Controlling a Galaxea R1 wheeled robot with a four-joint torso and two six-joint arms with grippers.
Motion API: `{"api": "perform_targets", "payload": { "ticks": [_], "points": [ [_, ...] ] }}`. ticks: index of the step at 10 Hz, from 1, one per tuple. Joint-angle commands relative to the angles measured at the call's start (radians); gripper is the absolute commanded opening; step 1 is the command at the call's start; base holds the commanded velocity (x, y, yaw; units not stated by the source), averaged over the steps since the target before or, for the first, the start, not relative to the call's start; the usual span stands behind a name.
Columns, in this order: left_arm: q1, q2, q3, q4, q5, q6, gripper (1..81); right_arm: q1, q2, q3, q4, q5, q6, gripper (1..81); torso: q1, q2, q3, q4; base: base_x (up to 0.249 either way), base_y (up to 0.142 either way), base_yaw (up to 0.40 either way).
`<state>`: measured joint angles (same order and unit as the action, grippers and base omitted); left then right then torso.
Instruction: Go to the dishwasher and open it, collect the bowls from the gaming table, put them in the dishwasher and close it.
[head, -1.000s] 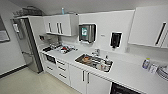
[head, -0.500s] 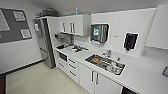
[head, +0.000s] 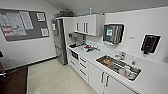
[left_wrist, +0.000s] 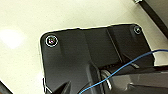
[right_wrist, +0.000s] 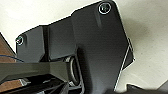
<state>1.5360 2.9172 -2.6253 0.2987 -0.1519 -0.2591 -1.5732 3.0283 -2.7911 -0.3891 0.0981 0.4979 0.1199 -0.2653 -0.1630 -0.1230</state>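
The head view looks down into a small kitchen. One white counter (head: 98, 58) runs from about ten o'clock toward four o'clock across the picture. Set into it at about four o'clock is one steel sink (head: 118, 67) holding some crockery, too blurred to count, with one tap (head: 121, 55) just behind it. Below the counter are white drawers (head: 81, 66) with dark bar handles and, nearer the sink, two white cabinet doors (head: 103, 79). The dishwasher cannot be picked out among these fronts, and I cannot tell which panel it is.

One tall steel fridge (head: 59, 41) stands at the far end of the counter, at about ten o'clock. Just beside it hang white wall cupboards (head: 86, 24). On the wall at about one o'clock is one paper-towel dispenser (head: 113, 33), and at about three o'clock one dark soap dispenser (head: 149, 43). One grey noticeboard (head: 23, 24) with pinned sheets fills the wall at nine to ten o'clock. The pale floor (head: 53, 78) lies at six to seven o'clock.

Both wrist views show the robot's own dark plate above pale floor; a thin blue cable (left_wrist: 120, 68) crosses the left one. Whether either gripper is spread or pressed together cannot be told.
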Motion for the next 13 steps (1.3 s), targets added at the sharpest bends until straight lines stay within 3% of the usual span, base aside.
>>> {"api": "perform_targets", "payload": {
  "ticks": [1,3,10,12,13],
  "points": [
    [-0.044,-0.015,0.002,-0.003,0.046,0.0,81.1,0.061,-0.01,0.021,0.204,-0.009,-0.162,81.1,0.0,0.0,0.0,0.0,0.0,0.0,0.358],
    [-0.044,-0.015,0.002,-0.003,0.046,0.0,81.1,0.069,-0.027,0.065,0.211,-0.011,-0.16,81.1,0.0,0.0,0.0,0.0,0.0,0.0,0.358],
    [-0.044,-0.016,0.004,-0.004,0.049,-0.002,81.1,0.049,-0.017,0.059,0.236,0.0,-0.18,81.1,0.0,0.0,0.0,0.0,0.0,0.0,0.346],
    [-0.044,-0.016,0.005,-0.004,0.049,-0.002,81.1,0.057,-0.013,0.053,0.371,-0.009,-0.32,81.1,0.0,0.0,0.0,0.0,0.0,0.0,0.343],
    [-0.044,-0.016,0.005,-0.003,0.049,-0.002,81.1,0.064,-0.041,0.07,0.414,-0.017,-0.349,81.1,0.0,0.0,0.0,0.0,0.0,0.0,0.342]
  ]
}}
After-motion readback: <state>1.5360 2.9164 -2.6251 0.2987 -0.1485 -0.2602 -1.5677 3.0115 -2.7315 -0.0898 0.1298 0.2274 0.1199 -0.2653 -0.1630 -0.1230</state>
